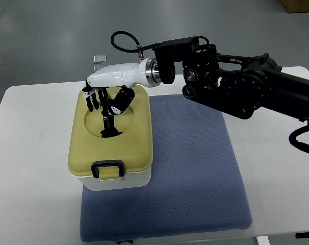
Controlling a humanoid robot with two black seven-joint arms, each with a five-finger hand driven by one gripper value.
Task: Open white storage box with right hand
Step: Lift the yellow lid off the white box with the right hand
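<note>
Your right hand (pixel 104 97) was on the box (pixel 112 148), fingers (pixel 93 98) curled into the lid's round recess, seemingly gripping it; lid (pixel 113 133) was down, clasp (pixel 108 170) apparently unopened

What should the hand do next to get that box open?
Probably keep its grip and lift the lid. The right hand grips the white storage box's yellow lid with fingers curled down into its round recess, and the dark front latch looks closed.
</note>
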